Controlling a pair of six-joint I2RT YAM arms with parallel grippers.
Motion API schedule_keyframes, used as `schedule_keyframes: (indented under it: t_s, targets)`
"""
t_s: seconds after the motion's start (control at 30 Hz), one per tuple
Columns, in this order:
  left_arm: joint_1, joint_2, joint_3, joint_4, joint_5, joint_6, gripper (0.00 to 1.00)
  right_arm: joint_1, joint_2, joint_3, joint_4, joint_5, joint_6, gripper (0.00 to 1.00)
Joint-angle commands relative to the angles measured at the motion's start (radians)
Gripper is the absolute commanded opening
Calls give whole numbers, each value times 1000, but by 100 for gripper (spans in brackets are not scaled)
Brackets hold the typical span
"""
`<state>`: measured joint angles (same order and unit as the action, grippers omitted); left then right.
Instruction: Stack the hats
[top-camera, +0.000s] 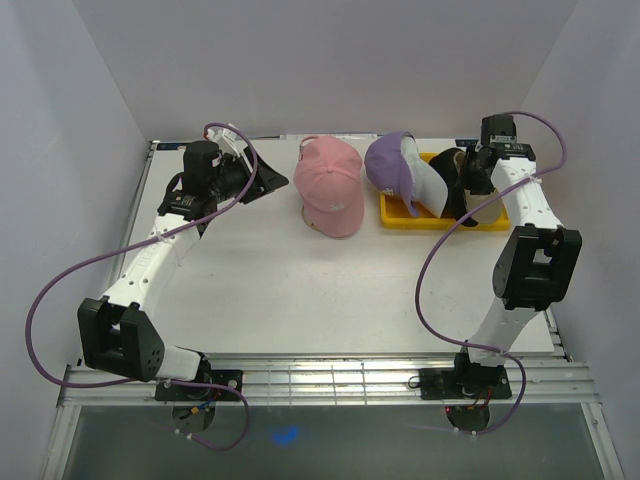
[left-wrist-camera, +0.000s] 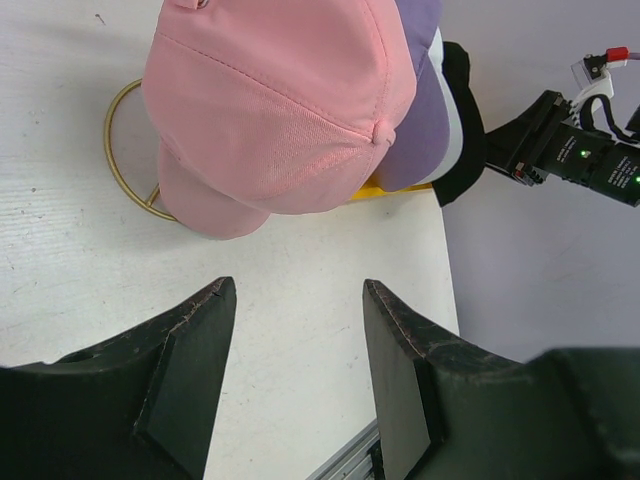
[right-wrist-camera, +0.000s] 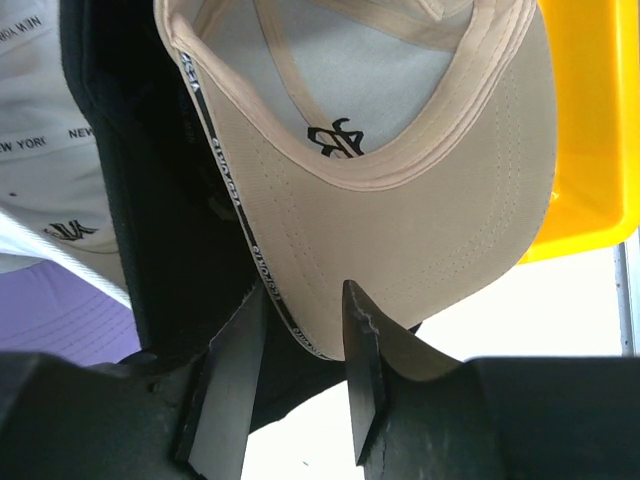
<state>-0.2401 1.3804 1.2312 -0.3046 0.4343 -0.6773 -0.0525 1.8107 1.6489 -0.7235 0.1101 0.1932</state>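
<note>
"NEW YORK" was printed on tape inside the white cap (right-wrist-camera: 35, 150), and there was a curly black logo in the tan cap (right-wrist-camera: 420, 230).
The soft stitched caps sat bunched in the yellow tray (right-wrist-camera: 590, 120). The right gripper (right-wrist-camera: 305, 300) had its jaws either side of the tan brim, couldn't tell if pinching. The left gripper (left-wrist-camera: 297, 292) had jaws apart near the pink cap (left-wrist-camera: 280, 100), which sat over a gold wire ring (left-wrist-camera: 113, 150).

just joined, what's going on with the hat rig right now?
The right gripper has its jaws either side of a beige cap brim at the yellow tray, where a purple cap, white cap and black cap lean together. I can't tell whether it is clamped yet. The left gripper is open and empty, pointed at the pink cap on its gold wire stand. Nothing sits on the pink cap.
</note>
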Motion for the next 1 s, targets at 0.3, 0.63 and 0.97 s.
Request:
schedule_keyframes:
  t_s: [0.3, 0.63, 0.97]
  targets:
    - [-2, -3, 2, 19, 20, 7, 64, 10, -24, -66, 48, 34, -41, 39]
    - [-2, -6, 4, 19, 18, 7, 63, 10, 19, -11, 13, 102, -43, 26]
    - [-2, -12, -2, 22, 17, 2, 63, 10, 21, 189, -123, 160, -38, 8]
